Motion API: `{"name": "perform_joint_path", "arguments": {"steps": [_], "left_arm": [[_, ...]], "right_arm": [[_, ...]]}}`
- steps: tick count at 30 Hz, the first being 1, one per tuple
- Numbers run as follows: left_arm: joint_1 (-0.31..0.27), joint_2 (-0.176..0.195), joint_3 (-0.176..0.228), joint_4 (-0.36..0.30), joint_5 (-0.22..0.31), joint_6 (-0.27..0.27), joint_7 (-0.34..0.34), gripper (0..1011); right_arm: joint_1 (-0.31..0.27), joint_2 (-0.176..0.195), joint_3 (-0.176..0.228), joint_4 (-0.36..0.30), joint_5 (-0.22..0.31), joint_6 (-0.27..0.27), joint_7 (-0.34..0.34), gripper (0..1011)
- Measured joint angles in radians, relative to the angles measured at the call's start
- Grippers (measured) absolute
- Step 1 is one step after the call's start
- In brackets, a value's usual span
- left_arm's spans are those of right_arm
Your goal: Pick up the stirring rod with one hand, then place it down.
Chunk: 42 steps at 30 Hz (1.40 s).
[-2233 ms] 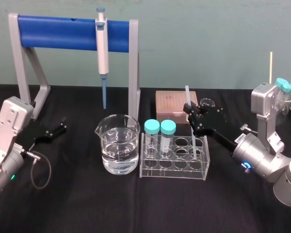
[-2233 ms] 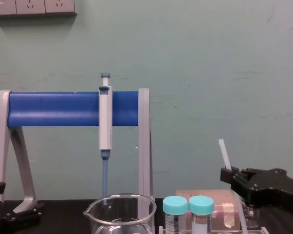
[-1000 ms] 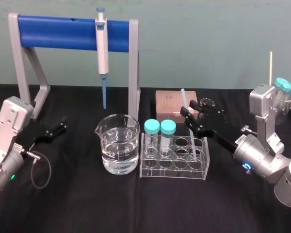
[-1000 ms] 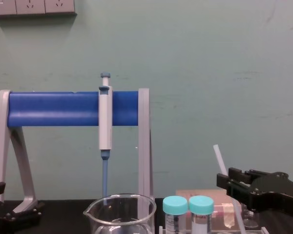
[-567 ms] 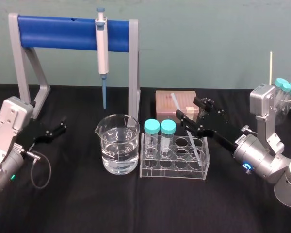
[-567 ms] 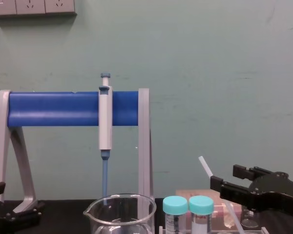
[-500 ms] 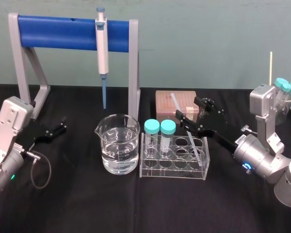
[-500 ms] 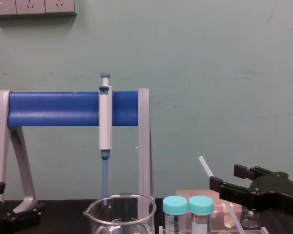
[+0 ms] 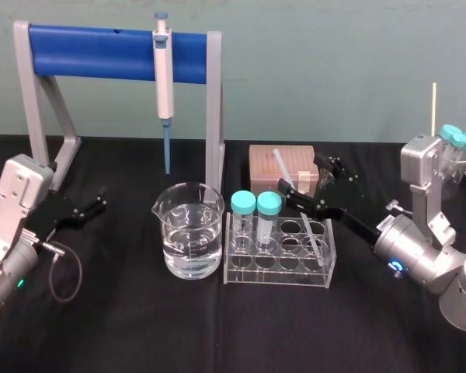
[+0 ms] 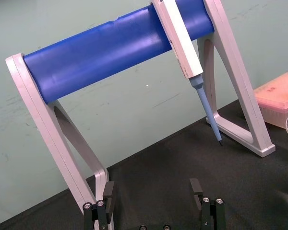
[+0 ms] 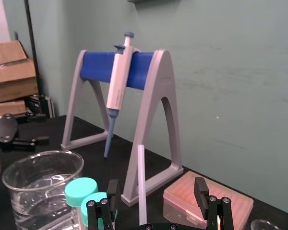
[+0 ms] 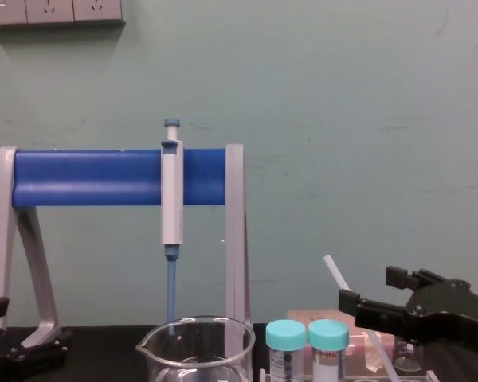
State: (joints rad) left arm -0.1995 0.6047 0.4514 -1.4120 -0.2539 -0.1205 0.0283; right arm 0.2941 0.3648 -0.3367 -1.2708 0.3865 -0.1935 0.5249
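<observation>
Releasing seems your step: the right hand is spread around the stirring rod, leaning in the mid-counter tube rack. Withdraw without brushing it; left hand waits, spread, at the left edge.

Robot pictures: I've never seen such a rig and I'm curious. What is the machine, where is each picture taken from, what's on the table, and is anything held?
It is a two-armed robot, and each arm ends in a gripping tool. The head view looks down from its head. The chest view looks across the table from lower down. Each wrist view looks out along one arm's tool. On the black table stand a beaker of water, a clear rack with two capped tubes, a pink box and a blue stand carrying a pipette. Nothing is held: the rod leans in the rack, with the right tool's jaws open on either side of it. The left tool, also open, is parked at the left near the stand.
</observation>
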Motion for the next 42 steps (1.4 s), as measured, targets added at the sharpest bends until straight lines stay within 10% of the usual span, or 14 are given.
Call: {"name": "perform_joint_path", "arguments": {"steps": [9,19,42], "left_arm": [[0.000,0.000,0.000,0.000,0.000,0.000,0.000,1000],[0.000,0.000,0.000,0.000,0.000,0.000,0.000,1000],[0.000,0.000,0.000,0.000,0.000,0.000,0.000,1000]], "right_arm": [[-0.034,0.013,0.057,-0.077,0.028,-0.029,-0.034,1003],[-0.099,-0.028,0.175,-0.116,-0.025,0.012,-0.272,1003],[-0.101,-0.062,0.196,-0.051,-0.067,0.110,-0.327,1002]]}}
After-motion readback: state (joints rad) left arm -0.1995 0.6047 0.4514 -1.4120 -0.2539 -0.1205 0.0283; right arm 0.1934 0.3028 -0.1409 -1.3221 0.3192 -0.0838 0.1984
